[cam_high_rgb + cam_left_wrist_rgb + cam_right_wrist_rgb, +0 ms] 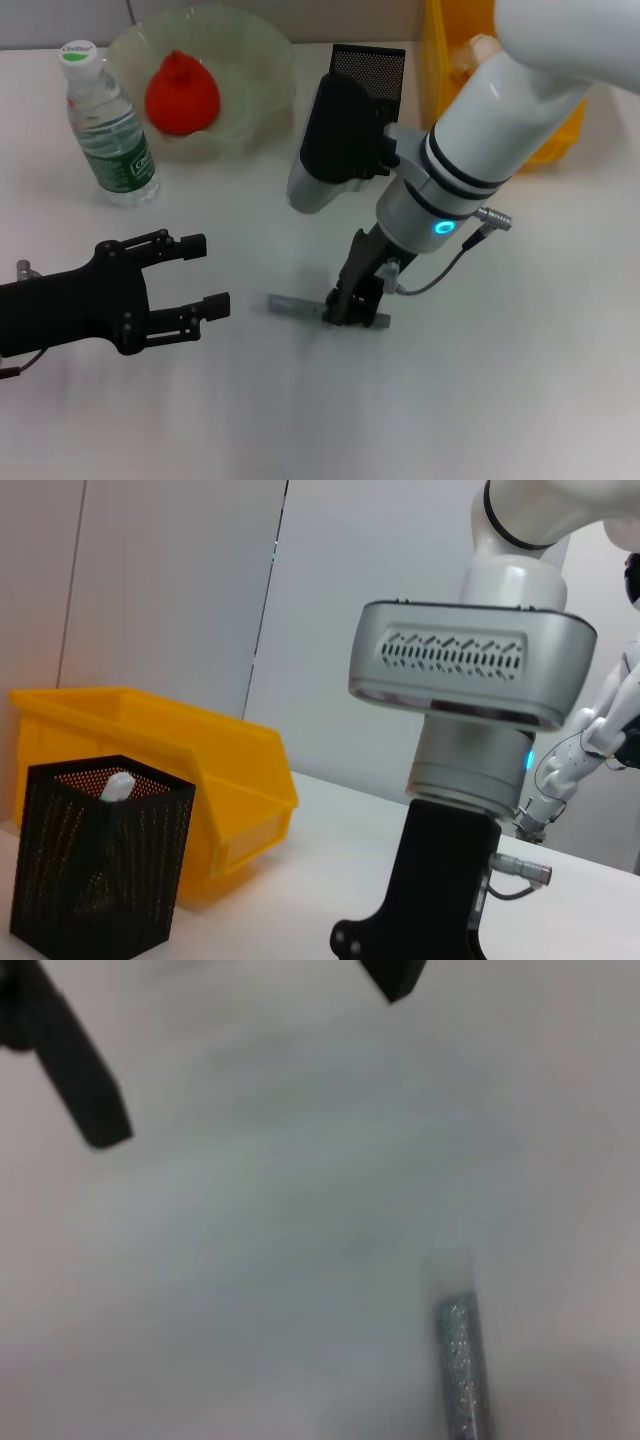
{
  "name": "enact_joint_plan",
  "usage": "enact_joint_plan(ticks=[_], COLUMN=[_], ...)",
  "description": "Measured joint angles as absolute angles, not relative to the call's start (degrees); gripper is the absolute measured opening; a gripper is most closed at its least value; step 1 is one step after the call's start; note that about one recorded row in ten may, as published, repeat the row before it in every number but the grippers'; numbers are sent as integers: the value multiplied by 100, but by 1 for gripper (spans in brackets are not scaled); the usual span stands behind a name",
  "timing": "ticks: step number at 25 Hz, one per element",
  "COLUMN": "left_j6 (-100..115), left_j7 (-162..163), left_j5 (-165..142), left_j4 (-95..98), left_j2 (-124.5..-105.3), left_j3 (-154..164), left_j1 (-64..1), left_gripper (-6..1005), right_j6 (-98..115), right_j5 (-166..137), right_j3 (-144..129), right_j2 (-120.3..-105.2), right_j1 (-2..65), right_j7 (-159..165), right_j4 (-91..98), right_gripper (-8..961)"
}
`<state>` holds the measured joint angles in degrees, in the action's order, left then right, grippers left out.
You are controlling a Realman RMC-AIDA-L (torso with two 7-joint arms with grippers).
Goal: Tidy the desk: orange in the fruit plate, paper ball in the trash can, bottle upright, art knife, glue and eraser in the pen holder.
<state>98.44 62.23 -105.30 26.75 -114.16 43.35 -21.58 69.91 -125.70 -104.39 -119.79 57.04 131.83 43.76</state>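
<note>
Reaching for art knife (300,306): right gripper (352,308) at it, jaw state unclear.
Light, stiff, slim; grip mid-body, probably.

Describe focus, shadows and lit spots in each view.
Head view: sharp; the right gripper casts a soft shadow on the table, cyan wrist light glowing. Left wrist view: crisp on the pen holder. Right wrist view: blurred throughout, the glittery stick soft-edged.

Yellow trash can (150,740) — black mesh pen holder (100,860).
</note>
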Motion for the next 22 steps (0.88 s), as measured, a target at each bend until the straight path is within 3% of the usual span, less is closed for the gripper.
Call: enact_joint_plan(ticks=[8, 22], left_j6=[9864, 9898], left_j7=[6221, 6097], left_j5=[-10530, -10511], left_j4=[2741, 2742], left_j2=[-11414, -11426], left_j3=[4193, 4031], left_j1=[-2141, -2166], left_gripper=[798, 798], right_j6=[7125, 6851], right_j5=[-12579, -10266], right_j3=[-9423, -6894], right_j2=[-11918, -11917], right_j1=[5438, 3911], right_j7=[13114, 10020], right_j4=[4698, 4897], right_gripper=[134, 132])
